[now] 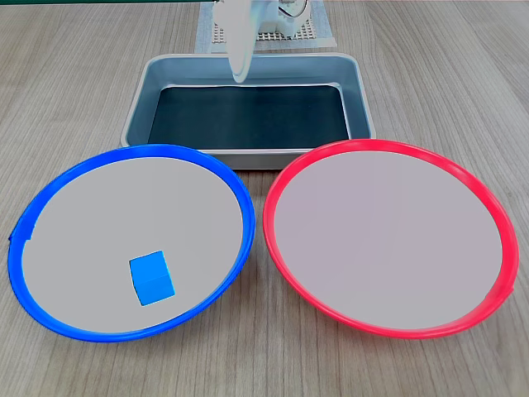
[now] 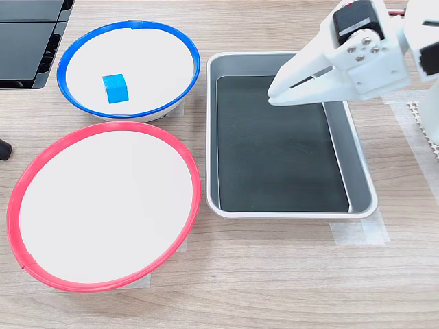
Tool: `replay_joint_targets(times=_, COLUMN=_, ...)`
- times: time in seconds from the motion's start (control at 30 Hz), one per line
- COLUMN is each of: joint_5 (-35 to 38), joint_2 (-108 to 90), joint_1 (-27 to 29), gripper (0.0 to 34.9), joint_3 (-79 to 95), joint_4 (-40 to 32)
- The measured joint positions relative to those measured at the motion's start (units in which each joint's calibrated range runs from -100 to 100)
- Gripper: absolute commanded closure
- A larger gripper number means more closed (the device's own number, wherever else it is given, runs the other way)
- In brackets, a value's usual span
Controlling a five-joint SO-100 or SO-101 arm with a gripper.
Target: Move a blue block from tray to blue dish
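The blue block (image 1: 151,277) (image 2: 115,88) rests inside the blue dish (image 1: 124,215) (image 2: 154,62), on its pale centre near the first exterior view's lower side. The grey tray (image 1: 139,98) (image 2: 212,137) stands beyond the dishes, and nothing lies on its black bottom. My white gripper (image 1: 241,74) (image 2: 273,93) hangs above the tray's far part, well away from the block. Its fingers are shut with nothing between them.
A red-rimmed dish (image 1: 388,231) (image 2: 103,205) of the same size sits beside the blue one. The arm's base stands on a white mesh pad (image 1: 293,31) behind the tray. Dark flat objects (image 2: 27,41) lie at the second exterior view's top left.
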Motion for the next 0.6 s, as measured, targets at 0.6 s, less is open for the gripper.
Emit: replay_joint_targets(times=0.6, joint_5=-0.1, joint_2=-6.0, joint_1=0.9, gripper=34.6, joint_3=0.0, joint_4=7.5)
